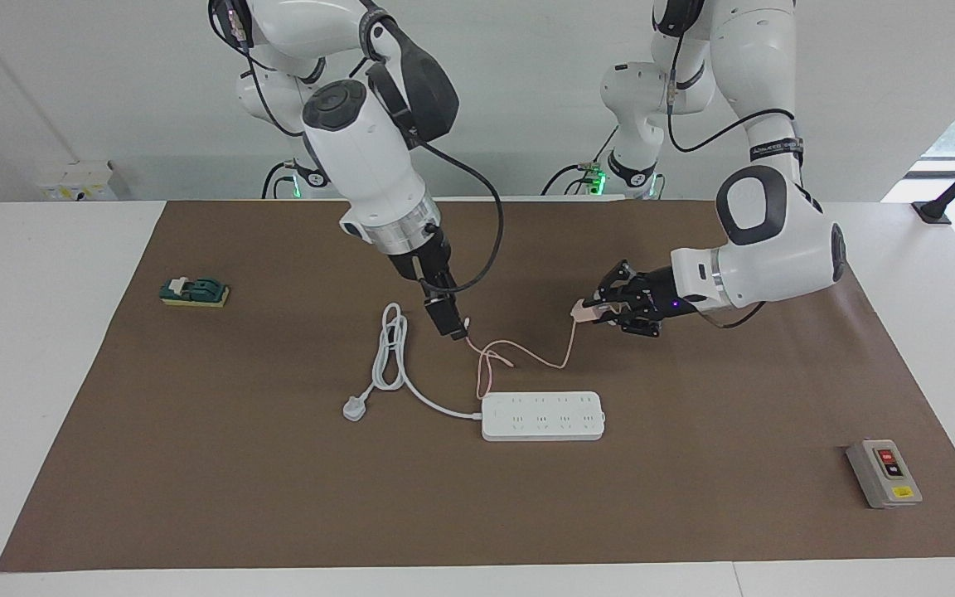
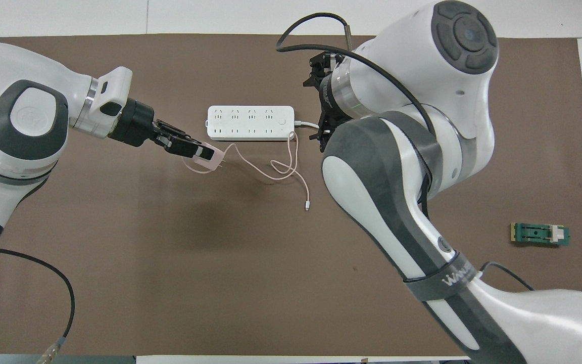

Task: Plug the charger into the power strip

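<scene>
Charger: small pale-pink cube pinched in the left gripper, raised over the brown mat, not plugged in.
Cable: thin and pink, it droops from the charger to the mat and loops just beside the power strip, on the side nearer the robots.
Power strip: long white bar lying flat mid-table, sockets up, farther from the robots than the left gripper's spot over the mat.
Left gripper: fingertips pressed onto the charger, arm reaching in low from its own end of the table.
Right gripper: fingers spread, holding nothing, hanging over the mat by the cable's loose end.
White cord: thick, runs from the strip's end toward the right arm's end, coiled, ending in a three-pin plug.
Grey switch box: toward the left arm's end, farther from the robots than the strip.
Green block: toward the right arm's end of the table.
</scene>
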Controlling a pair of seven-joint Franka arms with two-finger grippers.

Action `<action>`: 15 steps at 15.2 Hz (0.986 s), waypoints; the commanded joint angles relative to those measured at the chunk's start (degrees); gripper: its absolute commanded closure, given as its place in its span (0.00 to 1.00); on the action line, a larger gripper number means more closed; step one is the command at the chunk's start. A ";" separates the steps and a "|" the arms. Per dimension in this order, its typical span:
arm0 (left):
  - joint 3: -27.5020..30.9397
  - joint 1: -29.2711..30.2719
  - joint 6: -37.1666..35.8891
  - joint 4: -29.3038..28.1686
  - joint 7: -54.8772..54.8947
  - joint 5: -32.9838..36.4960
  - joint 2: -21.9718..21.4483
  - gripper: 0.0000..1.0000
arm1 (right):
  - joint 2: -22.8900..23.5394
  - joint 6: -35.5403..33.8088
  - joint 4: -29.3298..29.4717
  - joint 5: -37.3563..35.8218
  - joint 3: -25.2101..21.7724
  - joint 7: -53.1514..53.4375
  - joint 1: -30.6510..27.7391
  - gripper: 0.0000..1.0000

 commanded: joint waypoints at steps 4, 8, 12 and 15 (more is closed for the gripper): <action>0.28 -7.33 7.96 0.92 5.08 18.63 -1.68 1.00 | -5.32 -7.40 -4.65 -0.27 0.13 -32.28 -8.52 0.00; 0.37 -10.06 13.15 1.28 5.54 19.63 -1.77 1.00 | -11.12 -8.64 -12.02 -2.28 0.13 -51.29 -12.75 0.00; 0.11 -10.51 17.18 1.89 13.16 33.75 -1.07 1.00 | -15.69 -10.39 -16.08 -9.74 0.13 -66.77 -14.34 0.00; 0.19 -11.55 18.17 2.16 17.75 35.79 -1.06 1.00 | -16.76 -11.63 -16.26 -13.44 0.13 -71.63 -14.43 0.00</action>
